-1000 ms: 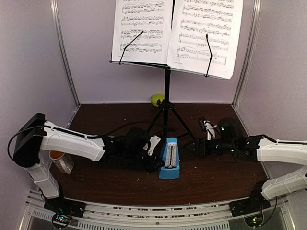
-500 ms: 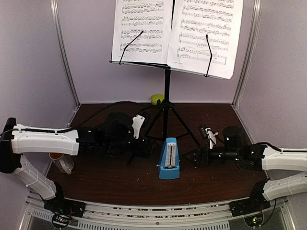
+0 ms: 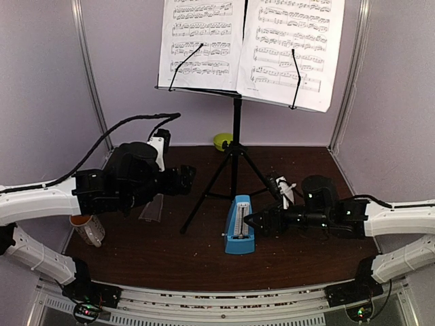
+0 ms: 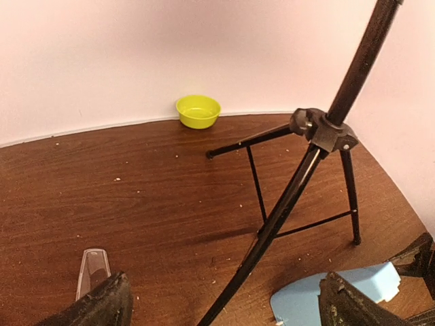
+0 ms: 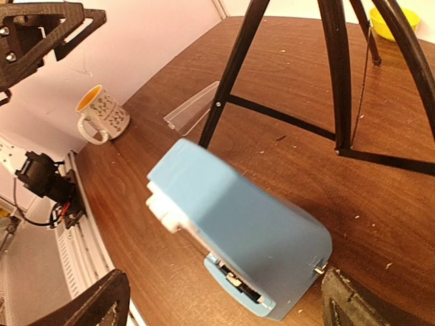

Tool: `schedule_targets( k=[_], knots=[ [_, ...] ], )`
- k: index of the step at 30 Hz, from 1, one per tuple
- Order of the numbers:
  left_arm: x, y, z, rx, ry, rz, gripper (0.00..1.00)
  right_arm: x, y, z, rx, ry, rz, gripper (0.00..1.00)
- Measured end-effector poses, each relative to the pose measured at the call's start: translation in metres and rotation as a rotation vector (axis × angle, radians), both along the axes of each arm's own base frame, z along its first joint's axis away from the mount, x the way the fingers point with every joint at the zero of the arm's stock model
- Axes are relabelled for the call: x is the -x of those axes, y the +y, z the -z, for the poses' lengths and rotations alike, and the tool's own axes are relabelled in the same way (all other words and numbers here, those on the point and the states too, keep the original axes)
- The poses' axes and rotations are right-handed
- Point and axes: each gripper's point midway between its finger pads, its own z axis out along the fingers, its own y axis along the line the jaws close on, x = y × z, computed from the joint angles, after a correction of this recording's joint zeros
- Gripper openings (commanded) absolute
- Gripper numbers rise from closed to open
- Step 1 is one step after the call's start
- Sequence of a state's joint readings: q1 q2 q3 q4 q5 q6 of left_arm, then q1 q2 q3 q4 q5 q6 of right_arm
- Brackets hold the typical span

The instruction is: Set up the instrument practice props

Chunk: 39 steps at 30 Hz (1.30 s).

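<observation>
While both arms are raised well above the table [image 3: 299, 261], I see the music stand [image 3: 236, 129] upright on its tripod near the back wall. The left page [image 3: 200, 41] and right page [image 3: 292, 47] of sheet music rest side by side on its desk, each behind a thin wire arm. The blue metronome [image 3: 239, 225] stands upright in front of the tripod legs. Its clear cover [image 3: 151, 210] is off, lying flat on the table to the left, well apart from it. My left end effector [image 3: 185, 179] hangs above that cover with fingers spread wide and nothing between them. My right end effector [image 3: 257, 220] is also spread wide, just beside the metronome's right side; I cannot tell whether it touches. A white mug [image 3: 87, 229] sits at the left edge, a lime-green bowl [image 3: 222, 140] by the wall.
</observation>
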State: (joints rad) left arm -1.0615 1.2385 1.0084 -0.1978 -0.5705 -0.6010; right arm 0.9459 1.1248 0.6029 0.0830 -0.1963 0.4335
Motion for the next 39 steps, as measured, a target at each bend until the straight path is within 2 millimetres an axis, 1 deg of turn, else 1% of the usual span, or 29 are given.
schedule_targets(
  k=[5, 10, 16, 22, 25, 27, 32, 33, 36, 39],
  knots=[
    [-0.002, 0.007, -0.002, 0.020, -0.001, -0.045, 0.98, -0.011, 0.008, -0.005, 0.029, -0.021, 0.033, 0.95],
    [-0.003, 0.013, -0.004, 0.031, -0.004, -0.078, 0.98, -0.020, 0.018, -0.008, 0.063, -0.041, 0.064, 0.89],
    [-0.002, 0.023, -0.003, 0.022, -0.010, -0.099, 0.98, -0.023, 0.014, -0.001, 0.104, -0.048, 0.099, 0.76],
    [0.001, 0.030, -0.002, 0.021, -0.013, -0.105, 0.98, -0.024, 0.009, 0.003, 0.119, -0.057, 0.119, 0.57],
    [0.002, 0.031, 0.000, 0.010, -0.008, -0.105, 0.98, -0.022, 0.009, 0.003, 0.121, -0.058, 0.117, 0.52],
    [0.002, 0.031, 0.001, 0.005, -0.006, -0.104, 0.98, -0.022, 0.008, 0.002, 0.119, -0.060, 0.117, 0.54],
    [0.002, 0.032, 0.001, 0.000, -0.008, -0.102, 0.98, -0.021, 0.004, -0.001, 0.114, -0.067, 0.121, 0.76],
    [0.003, 0.032, 0.001, 0.000, -0.008, -0.101, 0.98, -0.020, 0.003, -0.002, 0.111, -0.071, 0.120, 0.78],
    [0.003, 0.032, 0.001, -0.001, -0.009, -0.101, 0.98, -0.018, 0.000, -0.006, 0.099, -0.079, 0.119, 0.81],
    [0.003, 0.032, 0.001, -0.001, -0.009, -0.101, 0.98, -0.017, -0.001, -0.009, 0.092, -0.083, 0.120, 0.81]
  ],
)
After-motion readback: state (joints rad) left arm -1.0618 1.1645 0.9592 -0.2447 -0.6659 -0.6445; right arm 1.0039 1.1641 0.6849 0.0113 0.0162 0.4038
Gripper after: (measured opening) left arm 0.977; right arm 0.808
